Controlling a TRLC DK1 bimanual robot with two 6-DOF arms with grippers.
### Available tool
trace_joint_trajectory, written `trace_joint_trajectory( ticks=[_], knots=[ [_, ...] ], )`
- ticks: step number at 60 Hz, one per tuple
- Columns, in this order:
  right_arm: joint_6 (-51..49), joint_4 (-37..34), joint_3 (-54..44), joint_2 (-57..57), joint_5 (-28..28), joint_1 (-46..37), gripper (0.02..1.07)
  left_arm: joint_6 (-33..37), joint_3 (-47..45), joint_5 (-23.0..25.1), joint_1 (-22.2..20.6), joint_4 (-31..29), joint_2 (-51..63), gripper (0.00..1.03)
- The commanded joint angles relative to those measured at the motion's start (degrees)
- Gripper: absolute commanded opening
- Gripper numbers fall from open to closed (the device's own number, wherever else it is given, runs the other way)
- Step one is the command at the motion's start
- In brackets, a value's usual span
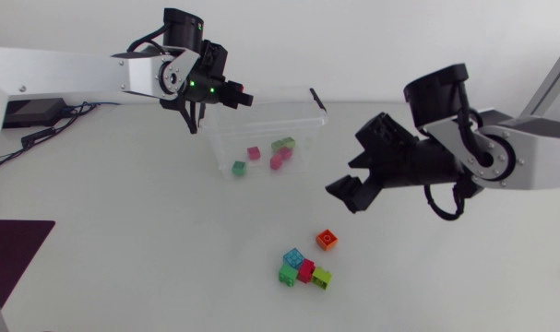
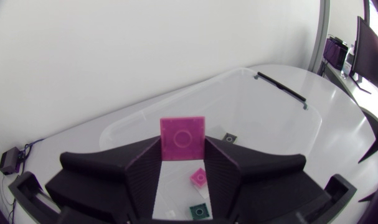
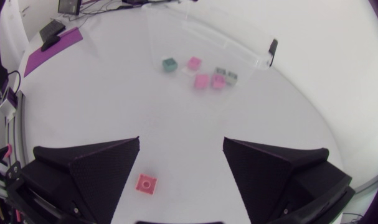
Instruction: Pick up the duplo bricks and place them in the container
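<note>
My left gripper [image 1: 235, 94] hangs over the back left rim of the clear container [image 1: 303, 115], shut on a pink brick [image 2: 183, 138] that stands upright between its fingers. Under it, inside the container [image 2: 269, 106], lie a pink brick [image 2: 199, 178] and a green brick [image 2: 199, 211]. My right gripper [image 1: 351, 195] is open in the air right of the container, nothing between its fingers. An orange brick [image 1: 327, 240] lies on the table below it, showing between the open fingers [image 3: 95, 168] as the orange brick [image 3: 146, 183].
The container holds three pink bricks [image 1: 254, 153] [image 1: 280, 160] and two green ones [image 1: 239, 168] [image 1: 282, 144]. Near the front edge sits a cluster: blue [image 1: 294, 257], green [image 1: 287, 275], red [image 1: 305, 270] and lime [image 1: 322, 277] bricks.
</note>
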Motion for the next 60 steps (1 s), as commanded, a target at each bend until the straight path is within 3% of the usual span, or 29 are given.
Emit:
trace_joint_trajectory(
  ticks=[1,5,9,13,19,26,38,54,60],
  knots=[
    [-0.97,-1.80,-2.76,-0.98,0.99,0.38,0.99,-0.21,4.07,0.39,1.02,0.12,2.97,0.21],
    [-0.26,-3.56,-3.29,-0.37,1.34,0.65,0.99,-0.21,5.91,0.39,1.19,-0.50,4.29,0.27],
    [1.14,-4.09,-3.90,0.86,2.22,1.70,0.99,-0.30,8.55,0.31,1.37,-2.43,6.22,0.47],
    [2.55,-4.09,-4.60,3.06,3.98,3.37,0.99,-0.65,10.75,0.31,1.54,-4.46,7.80,0.74],
    [3.87,-3.65,-5.31,5.79,6.00,5.57,0.99,-0.65,10.31,0.22,1.63,-5.51,7.01,0.92],
    [5.62,-3.47,-5.57,8.51,7.32,7.06,0.99,-0.30,6.79,0.22,1.63,-5.69,2.53,0.98],
    [7.29,-2.86,-5.57,10.97,9.34,8.29,0.99,2.51,-3.14,0.92,0.14,-5.86,-8.10,0.98],
    [8.96,-0.57,-5.22,15.81,10.31,9.35,0.92,5.68,-15.62,0.92,-5.05,-20.28,-19.88,0.98],
    [9.23,0.05,-5.04,17.04,10.57,9.70,0.89,5.77,-20.28,1.54,-6.45,-21.86,-22.43,0.98]
  ],
)
